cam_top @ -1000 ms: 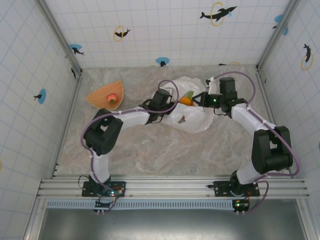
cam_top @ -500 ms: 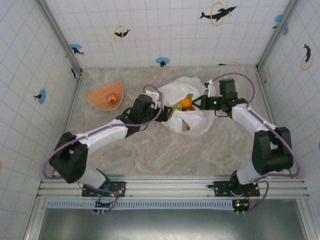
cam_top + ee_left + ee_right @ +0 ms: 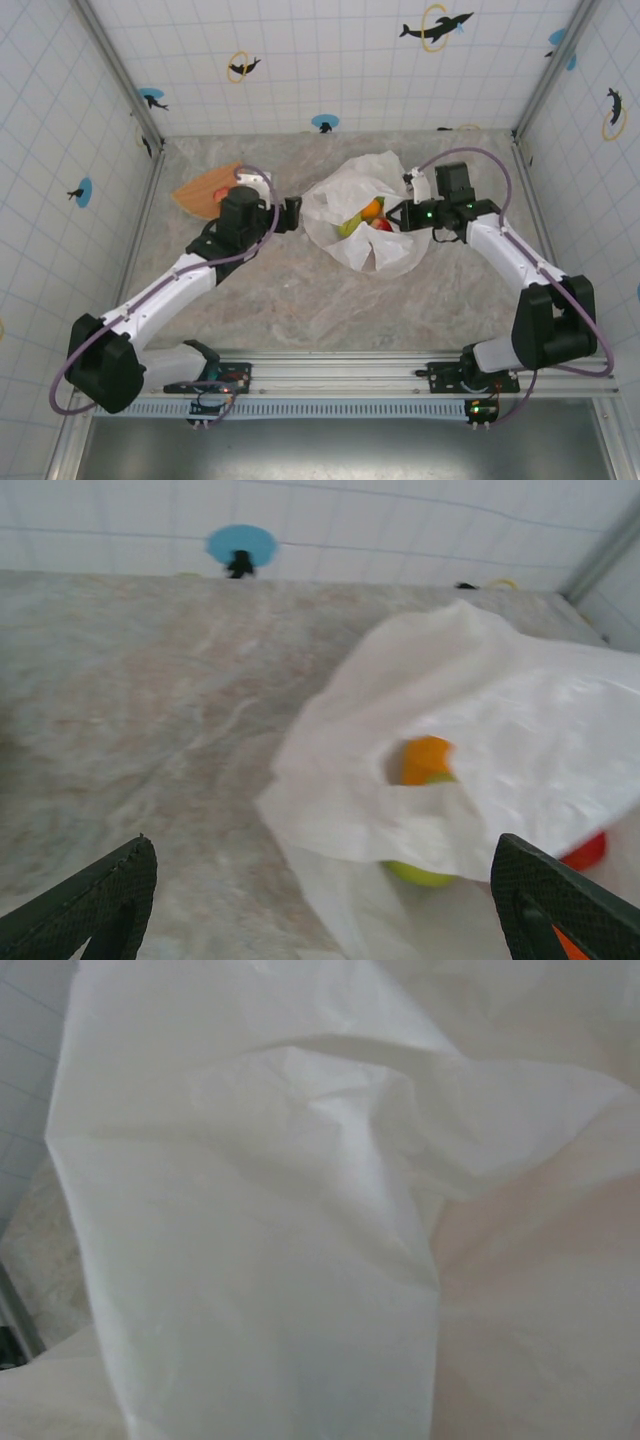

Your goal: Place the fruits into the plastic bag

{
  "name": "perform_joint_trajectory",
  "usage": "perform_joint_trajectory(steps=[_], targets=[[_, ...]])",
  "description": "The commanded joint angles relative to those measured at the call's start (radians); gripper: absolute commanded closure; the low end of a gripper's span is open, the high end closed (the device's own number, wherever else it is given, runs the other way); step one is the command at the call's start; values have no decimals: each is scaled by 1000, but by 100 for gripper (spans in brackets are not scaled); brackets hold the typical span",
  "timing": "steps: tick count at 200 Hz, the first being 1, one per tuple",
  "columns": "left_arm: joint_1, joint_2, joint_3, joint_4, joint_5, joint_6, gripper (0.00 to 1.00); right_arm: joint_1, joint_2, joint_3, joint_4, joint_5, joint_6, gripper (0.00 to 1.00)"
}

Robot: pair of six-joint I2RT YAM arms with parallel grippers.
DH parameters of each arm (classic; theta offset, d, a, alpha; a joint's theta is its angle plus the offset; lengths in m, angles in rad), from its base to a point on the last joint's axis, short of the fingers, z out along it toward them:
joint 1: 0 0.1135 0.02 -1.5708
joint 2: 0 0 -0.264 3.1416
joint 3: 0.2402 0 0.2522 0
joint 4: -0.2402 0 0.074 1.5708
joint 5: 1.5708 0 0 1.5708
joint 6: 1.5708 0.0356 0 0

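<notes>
On the marbled beige tabletop, walled by white gridded panels with dolphin stickers, the plastic bag lies open with the fruits inside. The left gripper hangs spread wide just beside it. The right gripper meets the bag's rim, and its jaws are shut.

White plastic bag, orange, green and red fruits, beige marbled table

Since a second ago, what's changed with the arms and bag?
The left gripper pulled out of the plastic bag, leftward toward the tray; it is now open and empty. The bag spread wider, with fruits showing inside. The right gripper stayed at the bag's right edge.
</notes>
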Motion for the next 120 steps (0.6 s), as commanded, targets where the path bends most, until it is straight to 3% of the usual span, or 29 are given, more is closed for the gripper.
perform_joint_trajectory(steps=[1, 32, 89, 120], targets=[[57, -21, -20, -51, -74, -39, 11, 13, -63, 4, -107, 145, -69, 100], [187, 4, -27, -84, -98, -89, 11, 6, -91, 10, -133, 280, -85, 100], [359, 160, 34, -65, -165, -113, 10, 7, 9, 92, -49, 212, -24, 100], [439, 309, 130, -102, -125, -107, 10, 18, 33, 109, -39, 206, -21, 100]])
